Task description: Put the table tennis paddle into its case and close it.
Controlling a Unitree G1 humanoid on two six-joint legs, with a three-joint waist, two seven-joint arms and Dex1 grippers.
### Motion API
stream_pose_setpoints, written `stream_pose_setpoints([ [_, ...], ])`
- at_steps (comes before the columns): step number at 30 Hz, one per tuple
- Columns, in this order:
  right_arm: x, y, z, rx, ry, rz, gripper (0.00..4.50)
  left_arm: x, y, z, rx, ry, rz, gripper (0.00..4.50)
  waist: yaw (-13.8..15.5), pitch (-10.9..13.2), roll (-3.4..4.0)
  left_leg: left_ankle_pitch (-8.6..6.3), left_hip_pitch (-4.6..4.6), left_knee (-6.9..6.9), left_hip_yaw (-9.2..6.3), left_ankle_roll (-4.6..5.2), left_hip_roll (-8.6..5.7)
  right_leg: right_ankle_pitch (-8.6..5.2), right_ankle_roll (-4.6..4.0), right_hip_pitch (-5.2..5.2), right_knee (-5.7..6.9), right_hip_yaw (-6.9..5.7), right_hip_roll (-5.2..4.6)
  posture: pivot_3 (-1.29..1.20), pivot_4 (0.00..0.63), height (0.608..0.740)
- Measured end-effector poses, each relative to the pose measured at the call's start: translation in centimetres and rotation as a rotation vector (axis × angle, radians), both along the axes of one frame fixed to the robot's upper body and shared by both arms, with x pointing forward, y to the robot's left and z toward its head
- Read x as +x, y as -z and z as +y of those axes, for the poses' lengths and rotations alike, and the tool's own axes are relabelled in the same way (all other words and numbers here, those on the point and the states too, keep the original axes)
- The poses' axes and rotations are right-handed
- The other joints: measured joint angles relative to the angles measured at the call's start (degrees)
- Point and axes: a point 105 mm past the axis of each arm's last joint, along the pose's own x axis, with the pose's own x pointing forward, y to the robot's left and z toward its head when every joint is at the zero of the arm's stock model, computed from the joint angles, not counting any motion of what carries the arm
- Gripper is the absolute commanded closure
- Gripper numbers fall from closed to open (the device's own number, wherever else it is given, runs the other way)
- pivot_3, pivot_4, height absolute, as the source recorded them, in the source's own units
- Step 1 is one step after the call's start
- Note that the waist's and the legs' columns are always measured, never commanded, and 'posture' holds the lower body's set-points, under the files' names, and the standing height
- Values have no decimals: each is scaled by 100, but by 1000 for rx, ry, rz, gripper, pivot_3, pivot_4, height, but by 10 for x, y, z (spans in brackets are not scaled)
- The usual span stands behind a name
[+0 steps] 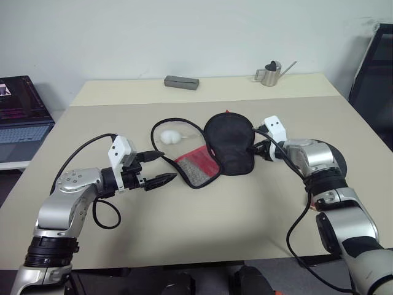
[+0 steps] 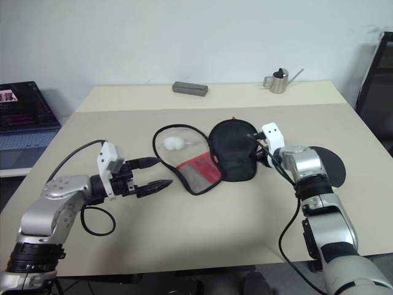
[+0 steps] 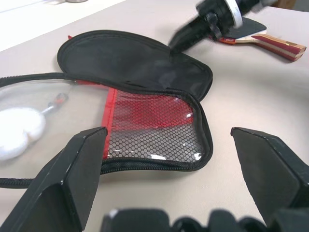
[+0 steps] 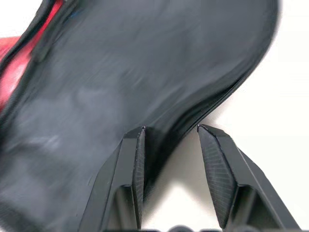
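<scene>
While you weigh the next reach, read these from the largest thing down.

Tabletop: the beige tabletop (image 1: 202,221) carries everything; a grey rectangular box (image 1: 182,82) and a small metal watering can (image 1: 271,73) stand at its far edge, well clear of the work.

Case: the paddle-shaped black fabric zip case (image 1: 215,150) lies unzipped mid-table, its black flap folded open toward your right and the red panel with black mesh pocket (image 3: 154,121) facing your left arm. Its white fluffy ball charm (image 1: 170,136) shows through the clear window of its left half.

Paddle: the black-rubber-faced table tennis paddle (image 2: 331,165) lies flat on the tabletop to the right of the case, outside it, largely hidden behind your right forearm. In the left wrist view its red-and-tan striped handle (image 3: 282,46) points away from the case, so the long axis runs roughly left to right.

Right claw: the right claw (image 4: 169,145) sits at the edge of the black flap, fingers partly spread, gripping nothing I can see. This arm is much the nearer to the paddle.

Left claw: the left claw (image 1: 158,169) hovers wide open, empty, aimed at the mesh end of the case.
</scene>
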Motion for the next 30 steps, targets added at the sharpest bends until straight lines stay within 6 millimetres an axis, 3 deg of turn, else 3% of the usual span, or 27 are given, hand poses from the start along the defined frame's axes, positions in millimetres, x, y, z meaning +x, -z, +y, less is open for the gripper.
stream_pose_setpoints([
  [7, -10, -20, -4, 32, -22, -65, 2596, 0, 0, -2, -10, 5, 0, 0, 4, 0, 0, -1, -1, -1, 0, 1, 1, 0, 0, 0, -1, 0, 0, 0, 150, 740],
  [10, -24, -27, -9, 60, -31, -83, 2025, 0, -1, -4, -12, 11, -1, 0, 26, 0, 0, -1, -2, 0, -1, 2, 1, 0, 0, 0, -2, 0, 0, 0, 150, 740],
  [16, -64, -19, -39, 93, 119, -73, 13, 2, -10, -19, -19, 61, -25, 0, 158, 0, 0, -4, -3, 2, -3, 7, 1, 0, 0, 2, 1, -1, 0, 0, 150, 740],
  [27, -137, 1, -88, 53, 525, -108, 13, 6, -40, -61, -47, 255, -107, 0, 228, -2, -2, -4, -1, 7, -1, 7, 0, 1, 2, 6, 3, -1, 2, 0, 150, 740],
  [30, -149, 11, -95, 21, 602, -87, 13, 4, -45, -73, -45, 325, -119, 0, 224, -2, -2, -4, 1, 8, 0, 7, 1, 1, 2, 6, 6, 1, 6, 0, 150, 740],
])
